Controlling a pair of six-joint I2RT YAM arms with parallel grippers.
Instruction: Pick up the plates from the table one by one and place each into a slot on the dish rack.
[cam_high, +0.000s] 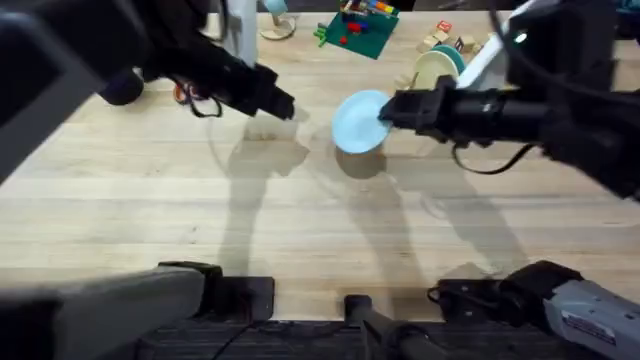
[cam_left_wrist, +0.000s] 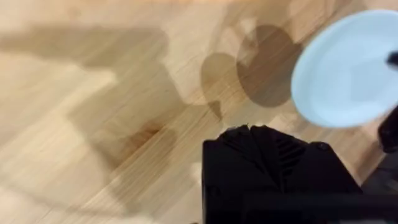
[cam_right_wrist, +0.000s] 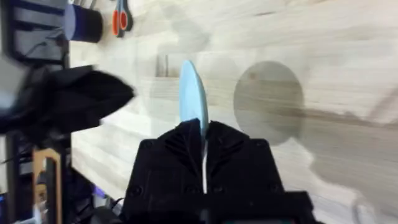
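My right gripper (cam_high: 388, 110) is shut on the rim of the light blue plate (cam_high: 358, 122) and holds it above the table (cam_high: 300, 230) near the middle. In the right wrist view the plate (cam_right_wrist: 193, 93) stands edge-on between my fingers, with its round shadow on the wood beside it. Beyond it, more shadows lie on the bare wood. My left gripper (cam_high: 285, 105) hovers just left of the plate, shut with nothing in it. In the left wrist view the blue plate (cam_left_wrist: 348, 68) hangs to one side of its black fingers (cam_left_wrist: 267, 155).
A green toy-block board (cam_high: 357, 30) lies at the back. A pale yellow and teal round object (cam_high: 438, 68) and small blocks sit at the back right. Orange-handled scissors (cam_right_wrist: 120, 20) and a dark cylinder (cam_right_wrist: 84, 23) lie at the back left.
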